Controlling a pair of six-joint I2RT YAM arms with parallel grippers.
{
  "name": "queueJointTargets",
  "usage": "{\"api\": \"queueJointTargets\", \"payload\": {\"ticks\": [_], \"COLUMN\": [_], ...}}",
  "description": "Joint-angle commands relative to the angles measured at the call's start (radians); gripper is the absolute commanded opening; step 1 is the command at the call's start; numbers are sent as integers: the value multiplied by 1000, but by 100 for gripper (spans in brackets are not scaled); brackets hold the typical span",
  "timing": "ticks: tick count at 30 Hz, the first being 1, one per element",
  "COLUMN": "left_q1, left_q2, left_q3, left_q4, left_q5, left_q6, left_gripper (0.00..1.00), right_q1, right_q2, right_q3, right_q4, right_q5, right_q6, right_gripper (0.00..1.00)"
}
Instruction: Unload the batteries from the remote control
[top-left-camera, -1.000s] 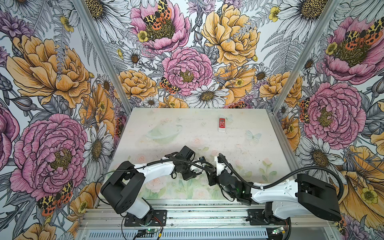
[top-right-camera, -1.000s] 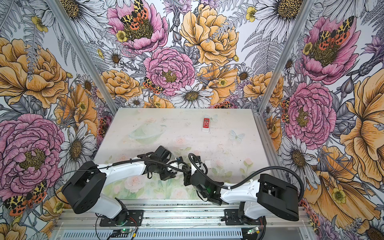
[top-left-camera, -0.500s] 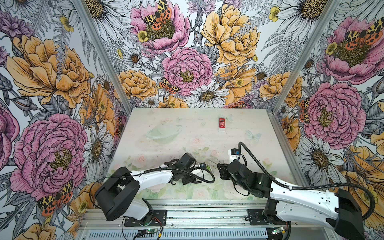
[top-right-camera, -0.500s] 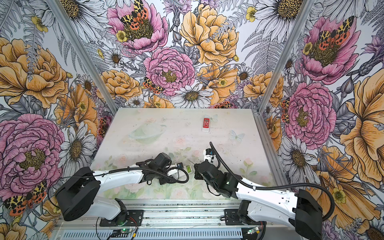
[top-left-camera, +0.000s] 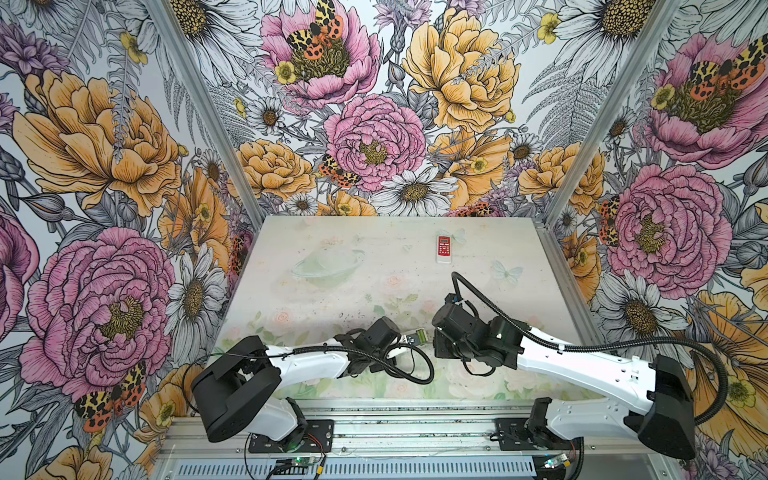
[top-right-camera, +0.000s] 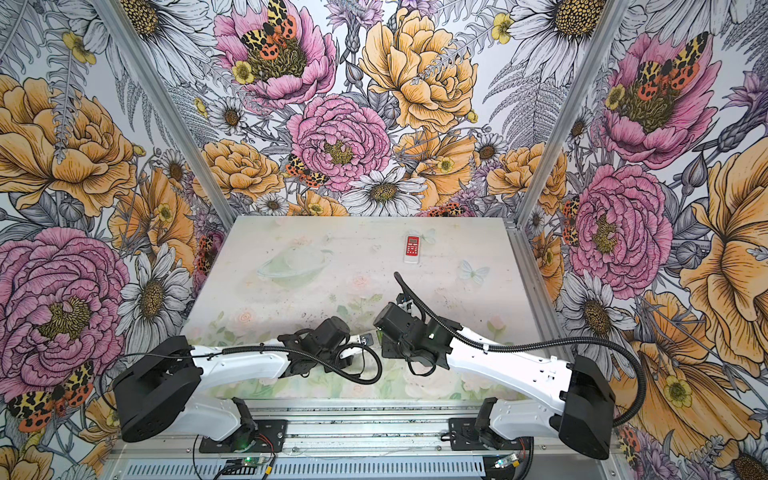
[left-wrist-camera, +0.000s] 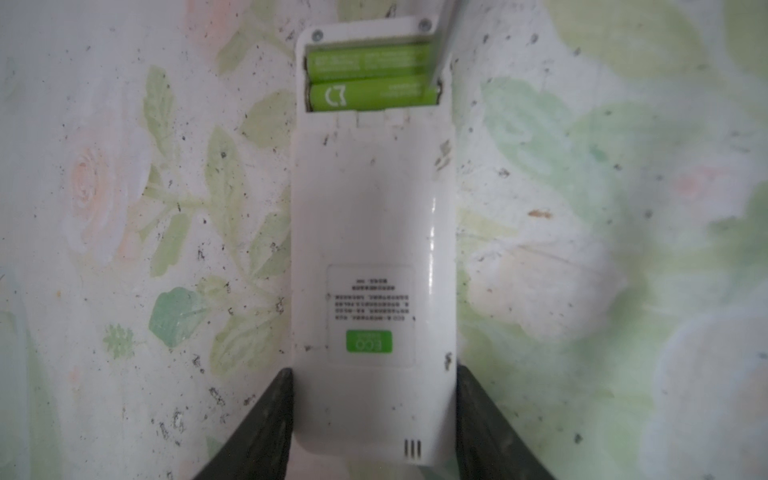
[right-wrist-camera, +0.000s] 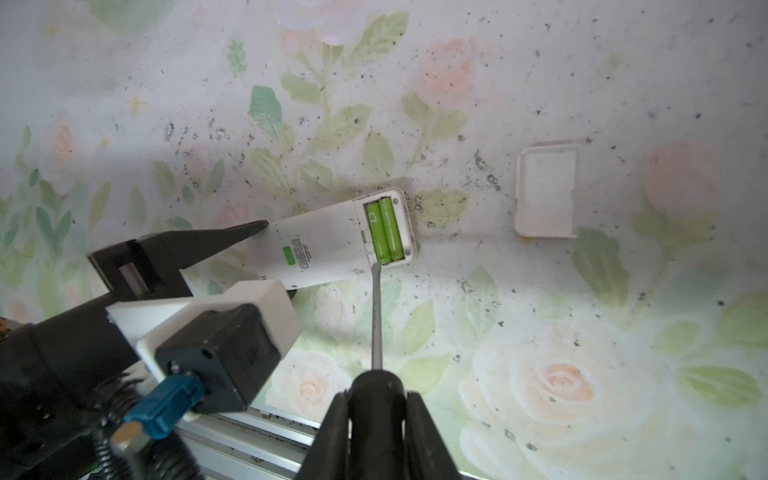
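Observation:
The white remote control (left-wrist-camera: 374, 232) lies face down near the table's front, its battery bay open. Two light green batteries (left-wrist-camera: 370, 62) (left-wrist-camera: 374, 96) lie side by side in the bay, also seen in the right wrist view (right-wrist-camera: 386, 235). My left gripper (left-wrist-camera: 373, 374) is shut on the remote's other end, one finger on each long side. My right gripper (right-wrist-camera: 378, 399) is shut on the black handle of a screwdriver (right-wrist-camera: 376, 316). Its tip touches the end of one battery at the bay's edge. In both top views the remote (top-left-camera: 417, 336) (top-right-camera: 368, 338) shows between the two wrists.
The white battery cover (right-wrist-camera: 546, 191) lies loose on the table beside the remote, inner side up. A second remote with a red face (top-left-camera: 444, 248) (top-right-camera: 412, 249) lies at the back right. The metal rail (top-left-camera: 374, 432) runs along the front edge.
My right arm has unfolded, its elbow swinging out to the right while the wrist stays by the remote. The left arm has sunk lower. Both grips are unchanged.

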Motion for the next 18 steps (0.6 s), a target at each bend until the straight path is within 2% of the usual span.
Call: {"api": "queueJointTargets", "payload": {"ticks": [1,18], "left_q1": [-10,-9], "left_q2": [30,32], "left_q3": [-15,-17], "left_q4": [8,4], "left_q5": [-10,2], "left_q6": [15,16], "left_gripper": [0,0], "right_q1": [-8,-26], "right_q2": [8,102], "right_q3": [58,117], "right_q4": [-83,-67], "right_q5": [40,-19], "right_q6": [-7,-53], "right_gripper": [0,0]}}
